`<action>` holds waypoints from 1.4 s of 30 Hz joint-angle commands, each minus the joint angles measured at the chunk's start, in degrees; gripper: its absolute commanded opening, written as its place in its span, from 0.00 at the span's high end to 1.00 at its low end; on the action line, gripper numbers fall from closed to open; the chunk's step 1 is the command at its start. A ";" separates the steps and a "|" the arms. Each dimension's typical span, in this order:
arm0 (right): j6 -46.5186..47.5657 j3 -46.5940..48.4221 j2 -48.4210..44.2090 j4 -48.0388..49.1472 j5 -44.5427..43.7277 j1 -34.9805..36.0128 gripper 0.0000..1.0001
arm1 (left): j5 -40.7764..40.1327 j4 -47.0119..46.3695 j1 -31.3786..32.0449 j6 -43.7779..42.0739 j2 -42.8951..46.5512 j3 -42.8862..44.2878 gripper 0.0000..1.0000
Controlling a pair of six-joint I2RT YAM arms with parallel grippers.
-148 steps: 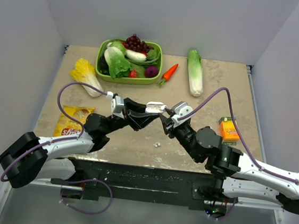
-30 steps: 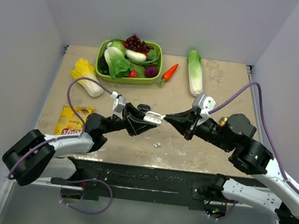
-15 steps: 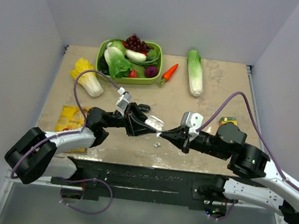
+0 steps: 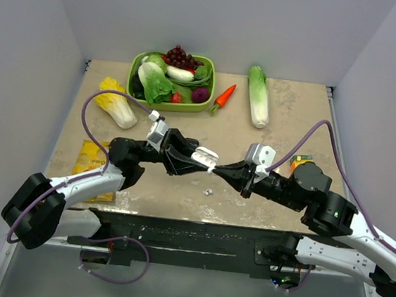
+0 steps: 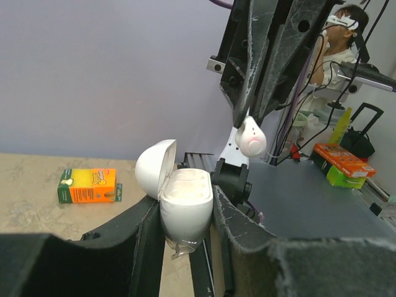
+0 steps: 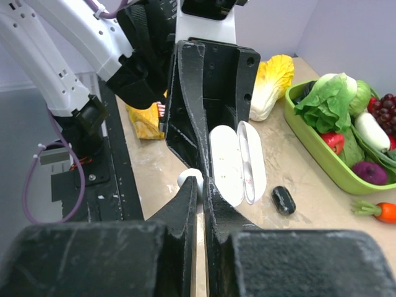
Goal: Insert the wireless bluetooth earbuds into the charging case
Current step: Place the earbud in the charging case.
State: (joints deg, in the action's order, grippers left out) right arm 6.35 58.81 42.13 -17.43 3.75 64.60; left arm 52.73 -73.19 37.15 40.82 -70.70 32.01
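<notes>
**A:** Where is the charging case point(image 4: 205, 156)?

**B:** The left gripper point(image 4: 195, 159) holds it above the middle of the table point(image 4: 286, 122). From the top it is only a white shape between black fingers, and the right gripper point(image 4: 218, 169) meets it tip to tip. From there I cannot tell if the lid is up.

**A:** And the left wrist view?

**B:** There it is plain. The case point(image 5: 185, 201) is clamped between the two left fingers point(image 5: 145, 232), upright, with its lid point(image 5: 156, 168) open to the left. The right gripper enters from the top of the picture, its fingers closed on one earbud point(image 5: 250, 140). The earbud hangs above and to the right of the open case, not touching it.

**A:** Does the right wrist view add something?

**B:** Yes. The right fingers point(image 6: 184, 205) stand almost together, with the earbud point(image 6: 189, 179) pinched at their tips, just beside the near end of the open case point(image 6: 229, 164). It also shows a small black object point(image 6: 283, 200) on the table beside the case, and a green basket point(image 6: 308, 137) of vegetables at the right.

**A:** Anything more from above?

**B:** A small pale speck point(image 4: 208, 191) lies on the table below the grippers. It is too small to say what it is.
</notes>
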 commanded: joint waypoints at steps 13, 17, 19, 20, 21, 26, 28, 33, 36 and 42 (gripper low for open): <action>1.38 1.75 2.34 4.78 -5.77 0.35 1.00 | 0.71 -35.44 0.91 -1.44 2.67 2.62 1.00; 1.21 1.40 2.78 4.86 -5.68 0.35 1.00 | 0.27 -35.44 1.09 -1.44 2.76 2.71 1.00; 1.12 1.40 3.13 4.86 -5.68 0.35 1.00 | 0.27 -35.45 1.09 -1.44 2.67 2.79 1.00; 1.12 1.40 3.22 4.69 -5.68 0.35 1.00 | 0.18 -35.44 1.17 -1.44 2.58 2.80 1.00; 1.12 1.31 3.31 4.69 -5.77 0.44 1.00 | 0.09 -35.44 1.17 -1.53 2.76 2.80 1.00; 1.03 1.05 3.40 4.60 -6.74 0.35 1.00 | -0.43 -35.44 1.26 -1.79 2.76 2.80 1.00; 0.86 0.87 3.31 4.25 -7.17 0.35 1.00 | -0.61 -35.44 1.17 -1.88 2.76 2.80 1.00; 0.24 0.26 3.22 4.07 -8.58 0.53 1.00 | -1.49 -35.45 1.26 -2.23 2.93 2.71 1.00; -0.46 0.26 3.66 4.42 -9.11 0.62 1.00 | -2.54 -35.44 1.18 -2.67 2.84 2.45 1.00; -2.22 -0.09 4.80 5.56 -9.98 0.97 1.00 | -3.95 -35.36 1.35 -3.29 2.93 2.35 1.00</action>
State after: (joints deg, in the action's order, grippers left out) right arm 5.78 58.78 46.15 -14.06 -4.91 64.95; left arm 51.40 -73.19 38.04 39.57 -69.19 32.77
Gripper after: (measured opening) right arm 0.043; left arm 0.351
